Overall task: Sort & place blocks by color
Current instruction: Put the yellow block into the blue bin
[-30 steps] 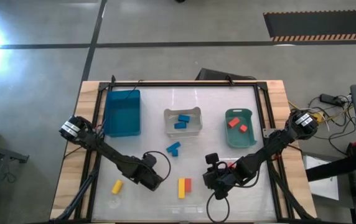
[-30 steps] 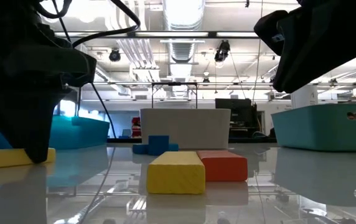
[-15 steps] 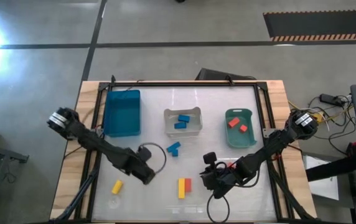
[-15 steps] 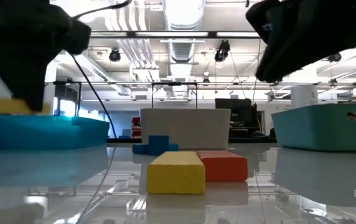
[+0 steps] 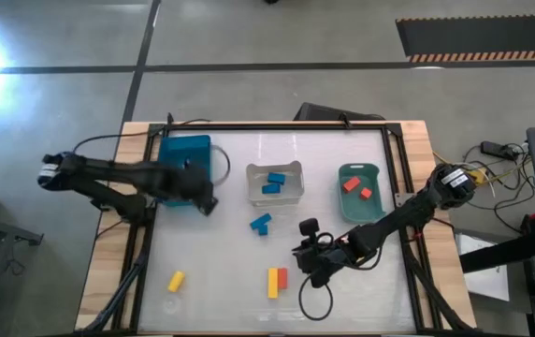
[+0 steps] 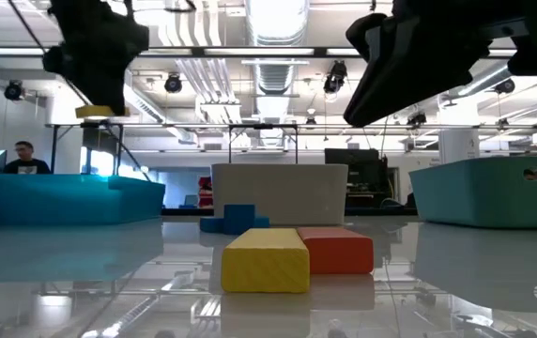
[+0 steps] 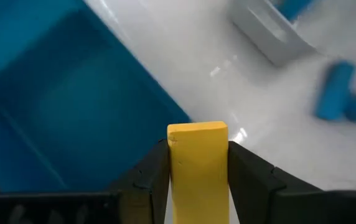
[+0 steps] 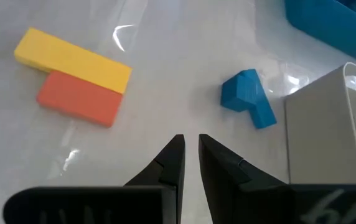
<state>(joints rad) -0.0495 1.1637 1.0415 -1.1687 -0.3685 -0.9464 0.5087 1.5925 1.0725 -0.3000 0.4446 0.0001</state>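
On the far left of the surface [image 5: 230, 309], the left claw [image 7: 198, 163] grips a yellow bar [image 7: 197, 168] between its fingers, held in the air above the near edge of the blue bin [image 5: 184, 169]. In the low view the bar [image 6: 98, 112] hangs clear above that bin's rim [image 6: 71, 198]. A second yellow block [image 5: 176, 280] lies alone near the front left of the surface. Further right, the clear bin [image 5: 275, 184] holds two blue blocks [image 5: 273, 182], and a pair of blue blocks [image 5: 260, 224] lies touching just in front of it. Nearer the front, a yellow bar [image 5: 272, 283] and a red block [image 5: 281, 277] lie side by side, touching. The right claw [image 8: 190, 151] hovers above the surface to the right of the blue pair, its fingers nearly together and holding nothing. At the right, the green bin [image 5: 358, 192] holds two red blocks [image 5: 356, 186].
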